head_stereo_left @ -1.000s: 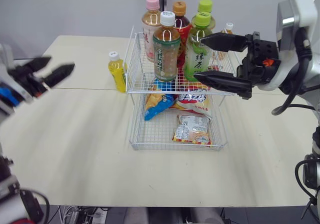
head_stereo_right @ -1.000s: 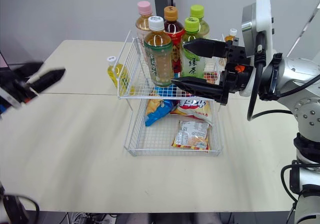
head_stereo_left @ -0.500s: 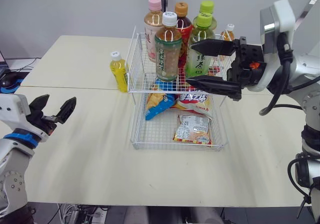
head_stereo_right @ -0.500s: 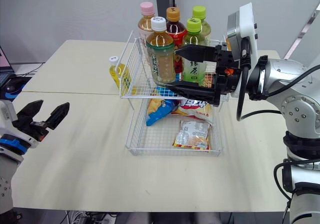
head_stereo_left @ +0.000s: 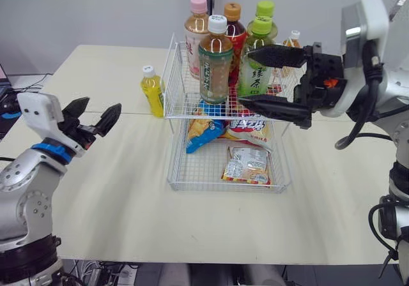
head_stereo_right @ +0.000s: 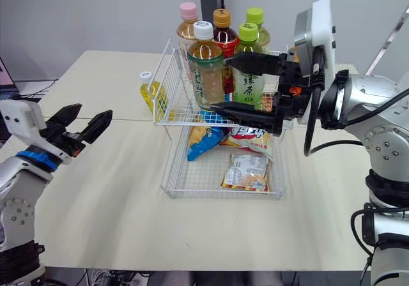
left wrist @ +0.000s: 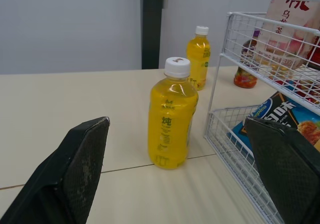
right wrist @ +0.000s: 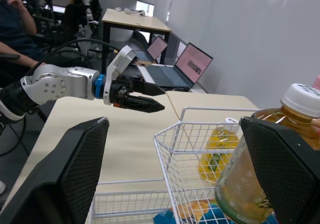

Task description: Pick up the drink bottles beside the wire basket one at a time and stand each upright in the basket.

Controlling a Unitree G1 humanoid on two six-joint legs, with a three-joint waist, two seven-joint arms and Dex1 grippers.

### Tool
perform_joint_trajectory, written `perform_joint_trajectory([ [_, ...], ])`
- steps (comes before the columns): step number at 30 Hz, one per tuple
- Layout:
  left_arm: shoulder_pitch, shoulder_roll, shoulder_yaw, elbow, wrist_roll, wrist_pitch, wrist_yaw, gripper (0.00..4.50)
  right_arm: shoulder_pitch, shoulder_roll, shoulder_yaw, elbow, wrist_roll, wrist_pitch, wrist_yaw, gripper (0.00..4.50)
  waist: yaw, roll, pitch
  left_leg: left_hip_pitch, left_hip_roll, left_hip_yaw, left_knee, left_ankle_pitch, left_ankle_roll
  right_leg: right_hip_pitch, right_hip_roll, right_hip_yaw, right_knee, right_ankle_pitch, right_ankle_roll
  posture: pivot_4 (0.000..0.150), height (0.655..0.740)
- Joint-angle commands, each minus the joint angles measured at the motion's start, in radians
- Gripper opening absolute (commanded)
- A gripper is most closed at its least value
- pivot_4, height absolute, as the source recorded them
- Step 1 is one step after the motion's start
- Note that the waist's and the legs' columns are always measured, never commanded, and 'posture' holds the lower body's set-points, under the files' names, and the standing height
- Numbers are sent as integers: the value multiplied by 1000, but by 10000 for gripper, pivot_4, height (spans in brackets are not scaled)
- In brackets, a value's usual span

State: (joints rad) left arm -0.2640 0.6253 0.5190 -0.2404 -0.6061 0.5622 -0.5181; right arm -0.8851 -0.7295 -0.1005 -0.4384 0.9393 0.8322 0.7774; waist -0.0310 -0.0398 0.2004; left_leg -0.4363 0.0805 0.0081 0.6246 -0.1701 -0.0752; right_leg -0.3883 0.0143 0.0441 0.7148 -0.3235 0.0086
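1. Now, your left hand (head_stereo_left: pixel 103 103) hovers over the tabletop (head_stereo_left: pixel 96 190), left of the wire basket (head_stereo_left: pixel 171 82). Its two fingers are spread apart and grip nothing.
2. Your left wrist view adds what the head views cannot. The yellow bottle (left wrist: pixel 171 119) stands upright straight ahead, framed between the spread fingers (left wrist: pixel 75 169) but apart from them, just beside the basket's left wall.
3. That same view shows a small orange-yellow bottle (left wrist: pixel 198 57) upright farther back on the tabletop. From the head it peeks out behind the basket's right rear corner.
4. Your right hand (head_stereo_left: pixel 246 76) hangs at the front right of the basket's upper tier, fingers spread wide, one above the other, holding nothing. From the head they frame the front green-capped bottle (head_stereo_left: pixel 254 69); you cannot tell whether they touch it.
5. Your right wrist view puts the white-capped bottle (right wrist: pixel 265 159) close by one finger and shows the yellow bottle through the mesh. Your left hand is across the tabletop, with laptops (right wrist: pixel 187 64) and a seated person (right wrist: pixel 15 34) beyond.
6. Five bottles stand upright in the upper tier, including a pink-capped bottle (head_stereo_left: pixel 195 27) and an orange-capped bottle (head_stereo_left: pixel 232 30).
7. Snack packets (head_stereo_left: pixel 246 165) lie in the lower tier.
8. The basket's wire wall stands between the yellow bottle and the crowded tier.
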Motion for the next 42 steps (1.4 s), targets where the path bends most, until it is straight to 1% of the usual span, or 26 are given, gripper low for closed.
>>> perform_joint_trajectory([
  [1, -52, 11, -37, 29, 17, -47, -18, 44715, 11, 3, -33, -62, 26, 0, -39, 45000, -1, 0, 0, 0, 0, 0, 0, 0, 0, 0, 0, 0, 0, 0, 0, 1500, 7400],
  [10, -130, -3, -117, 130, 50, -111, -50, 44715, 15, -32, -54, -60, 9, -8, -62, 45000, 0, 0, 0, 0, 0, 0, 0, 0, 0, 0, 0, 0, 0, 0, 0, 1500, 7400],
  [20, -235, -26, -195, 235, 90, -156, -71, 44715, 31, -47, -61, -14, -22, -50, -8, 45000, 0, 0, 0, 0, 0, 0, 0, 0, 0, 0, 0, 0, 0, 0, 0, 1500, 7400],
  [28, -311, -49, -222, 330, 149, -214, -37, 44715, 24, -44, -53, -3, -38, -64, 3, 45000, 0, 0, 0, 0, 0, 0, 0, 0, 0, 0, 0, 0, 0, 0, 0, 1500, 7400],
  [34, -393, -61, -247, 467, 223, -282, -11, 44715, 17, -48, -64, -17, -35, -66, 13, 45000, 1, 0, 0, 0, 0, 0, 0, 0, 0, 0, 0, 0, 0, 0, 0, 1500, 7400],
  [42, -561, -109, -296, 746, 313, -410, 2, 44715, -26, -46, -74, -9, -19, -78, 29, 45000, 2, 0, 0, -1, -1, 0, 0, 0, 0, 0, 0, 0, 0, 0, 0, 1500, 7400],
])
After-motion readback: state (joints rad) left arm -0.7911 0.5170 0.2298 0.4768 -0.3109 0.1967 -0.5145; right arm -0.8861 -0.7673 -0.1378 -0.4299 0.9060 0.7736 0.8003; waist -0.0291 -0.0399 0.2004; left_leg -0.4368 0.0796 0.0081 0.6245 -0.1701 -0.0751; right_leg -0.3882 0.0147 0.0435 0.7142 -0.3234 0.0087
